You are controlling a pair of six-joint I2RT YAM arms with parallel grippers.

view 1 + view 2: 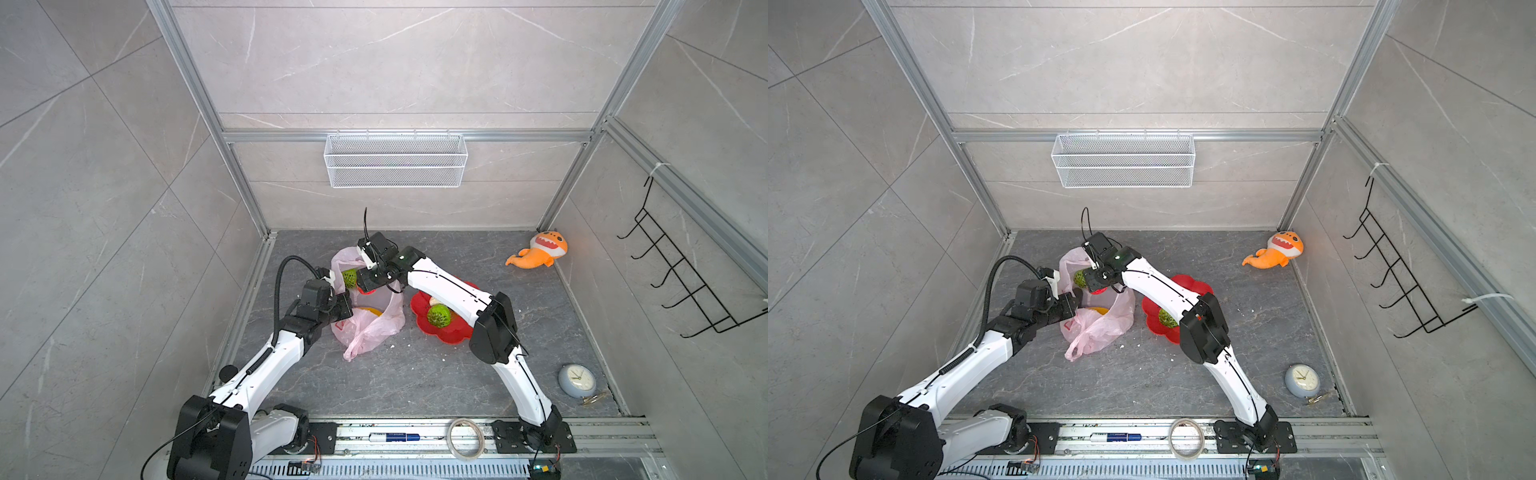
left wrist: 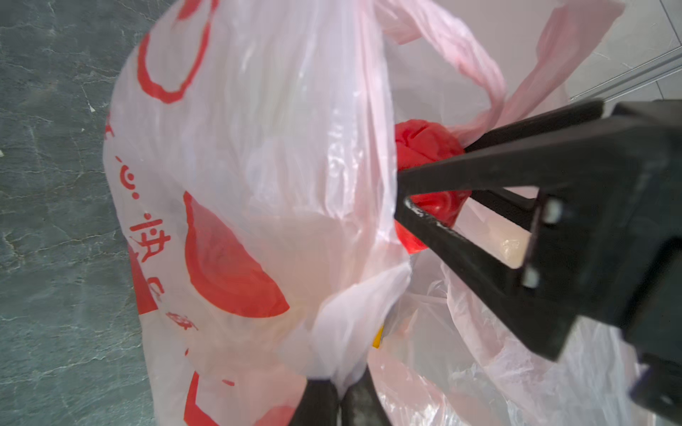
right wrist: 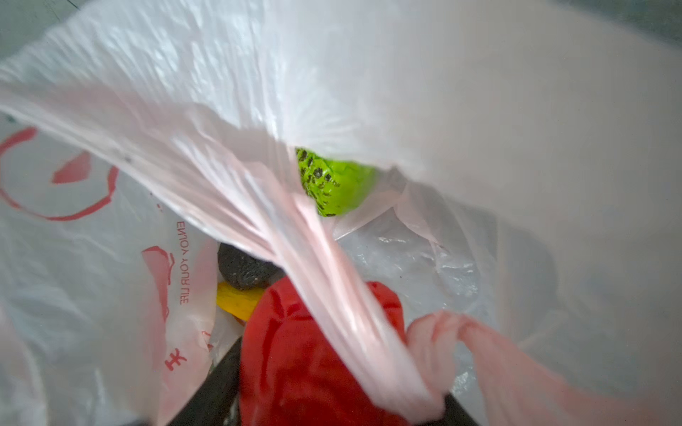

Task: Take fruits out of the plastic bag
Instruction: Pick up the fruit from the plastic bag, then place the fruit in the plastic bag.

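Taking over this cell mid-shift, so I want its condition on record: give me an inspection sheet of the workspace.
Surface: dark marbled tabletop, white crumbs beside the plastic bag.
Job's things: bag open; red apple, banana, avocado inside, one green ball at its far edge; second green ball and beige fruit on the red plate.
Clutter: plush shark in the far corner; clock lying flat; tape roll and marker on the front rail.
Grippers: left pincer shut on the bag's rim; right pincer inside the bag, closed on the red apple.
Cables: black hose arches over left arm; thin cable loops above right wrist.
Surroundings: wire basket on back wall, hook rack on side wall.
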